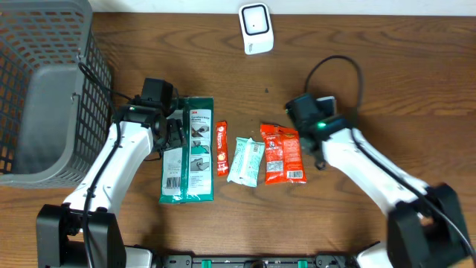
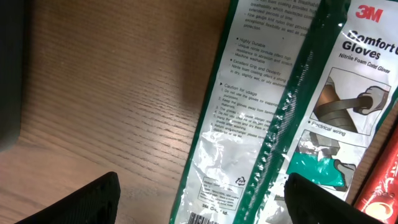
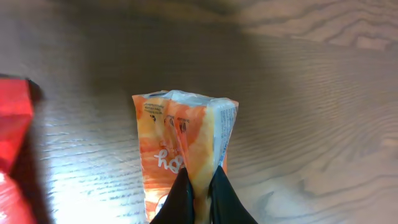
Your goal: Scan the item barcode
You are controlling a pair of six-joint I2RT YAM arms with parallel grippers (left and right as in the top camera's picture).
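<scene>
One orange packet point(image 3: 183, 137) sits pinched in the right gripper point(image 3: 200, 186), presumably for the upper-centre scanner point(image 1: 255, 28); left gripper point(image 2: 200, 186) gapes empty.

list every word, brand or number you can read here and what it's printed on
"3M": front-up glove pack, top corner.
"Comfort" (cut off), "Gloves", "Nitrile Foam Coated": same pack.
"Highly Durable", "Caution for usage": same pack, left panel; finer print too small.
Unreadable, crumpled: lettering on the orange packet in the right jaws.
Too small, overhead: red packets, white packet.
</scene>
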